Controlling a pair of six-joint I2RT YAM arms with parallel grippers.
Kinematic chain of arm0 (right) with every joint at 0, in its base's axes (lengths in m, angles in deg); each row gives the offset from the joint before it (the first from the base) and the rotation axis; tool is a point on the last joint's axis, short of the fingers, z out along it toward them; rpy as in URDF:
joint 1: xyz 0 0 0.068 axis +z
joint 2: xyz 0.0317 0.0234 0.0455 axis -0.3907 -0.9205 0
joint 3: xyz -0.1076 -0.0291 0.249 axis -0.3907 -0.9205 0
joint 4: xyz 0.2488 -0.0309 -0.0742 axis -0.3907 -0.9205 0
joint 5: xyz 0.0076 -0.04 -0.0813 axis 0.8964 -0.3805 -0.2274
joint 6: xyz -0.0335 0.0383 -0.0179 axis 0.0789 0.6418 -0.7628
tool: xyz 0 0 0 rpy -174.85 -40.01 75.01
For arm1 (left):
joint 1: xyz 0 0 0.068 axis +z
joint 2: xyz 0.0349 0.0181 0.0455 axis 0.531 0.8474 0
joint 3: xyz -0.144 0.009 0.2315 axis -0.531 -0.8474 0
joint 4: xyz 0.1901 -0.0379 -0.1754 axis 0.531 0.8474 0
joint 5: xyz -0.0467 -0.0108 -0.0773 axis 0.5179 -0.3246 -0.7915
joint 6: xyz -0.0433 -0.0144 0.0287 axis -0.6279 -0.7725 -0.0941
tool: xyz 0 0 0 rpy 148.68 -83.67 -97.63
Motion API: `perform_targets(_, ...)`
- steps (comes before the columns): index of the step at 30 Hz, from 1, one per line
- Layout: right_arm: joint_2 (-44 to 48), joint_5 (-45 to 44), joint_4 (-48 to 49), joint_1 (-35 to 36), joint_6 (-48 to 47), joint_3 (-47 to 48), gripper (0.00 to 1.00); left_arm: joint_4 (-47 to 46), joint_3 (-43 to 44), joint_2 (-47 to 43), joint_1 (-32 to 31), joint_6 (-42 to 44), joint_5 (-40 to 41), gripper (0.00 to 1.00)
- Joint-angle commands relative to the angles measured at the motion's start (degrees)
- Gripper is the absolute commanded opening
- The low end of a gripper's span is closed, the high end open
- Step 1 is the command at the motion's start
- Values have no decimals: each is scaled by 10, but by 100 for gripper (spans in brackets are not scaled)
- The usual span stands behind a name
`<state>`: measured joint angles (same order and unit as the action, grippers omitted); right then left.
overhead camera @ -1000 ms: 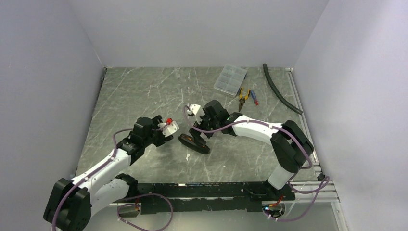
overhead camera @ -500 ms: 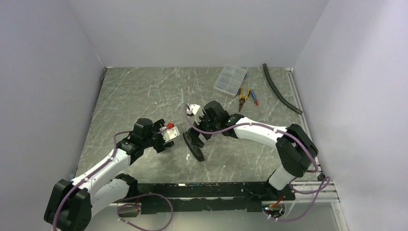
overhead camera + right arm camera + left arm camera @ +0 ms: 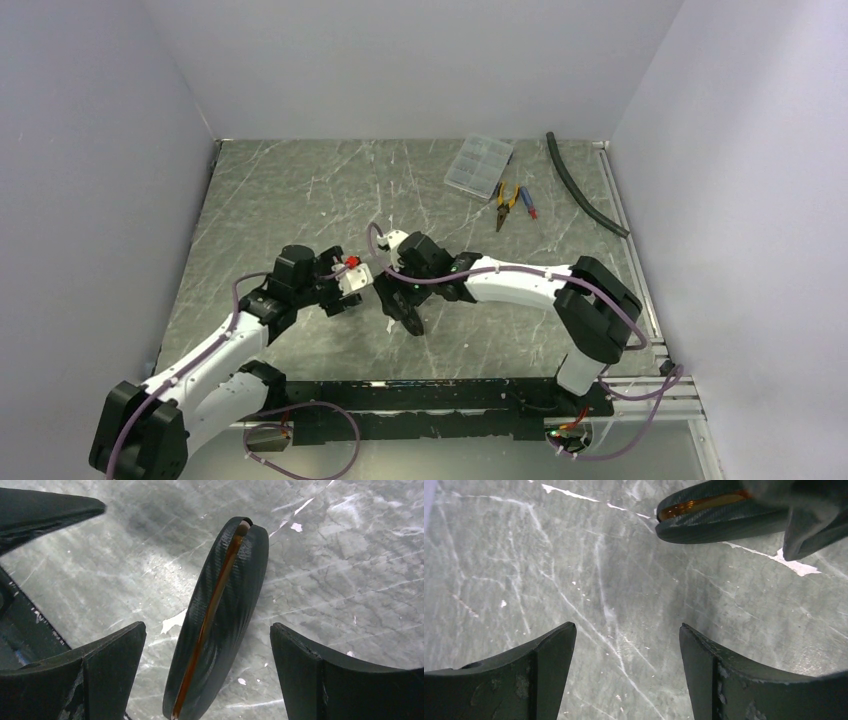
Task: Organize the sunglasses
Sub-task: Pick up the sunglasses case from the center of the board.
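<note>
The black oblong glasses case (image 3: 405, 308) lies on the table, almost shut. A thin amber strip (image 3: 216, 597) shows in its slit; the sunglasses are otherwise hidden. My right gripper (image 3: 207, 625) is open and straddles the case (image 3: 237, 595), with both fingers apart from it. In the top view the right gripper (image 3: 393, 285) sits over the case's far end. My left gripper (image 3: 624, 627) is open and empty over bare table, with the case's end (image 3: 719, 522) ahead at the upper right. In the top view the left gripper (image 3: 356, 286) is just left of the case.
A clear compartment box (image 3: 479, 165), orange-handled pliers (image 3: 506, 203) and a black hose (image 3: 584, 187) lie at the back right. White walls enclose the marbled grey table (image 3: 280, 190). The left gripper's finger (image 3: 45, 507) shows close by in the right wrist view.
My right gripper has moved towards me over the case. The case has turned from lying diagonal to nearly lengthwise. My left gripper has edged slightly towards it.
</note>
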<state>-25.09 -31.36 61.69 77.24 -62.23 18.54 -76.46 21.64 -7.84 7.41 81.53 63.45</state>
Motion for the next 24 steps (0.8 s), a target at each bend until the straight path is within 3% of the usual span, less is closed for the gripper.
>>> perform_targets(1,-30,-69,15,14,31,18,97,-10,15,-30,6,-12,24,81)
perform_targets(4,-50,-105,4,17,28,27,87,-5,13,-33,12,-15,38,80)
perform_targets(9,-31,-145,4,18,24,21,49,-5,12,-30,15,-16,45,80)
perform_targets(18,22,-260,-19,1,-32,3,46,-16,13,-21,18,-15,53,80)
perform_targets(24,18,-329,-19,-103,-70,-12,44,-15,10,-25,19,-13,66,80)
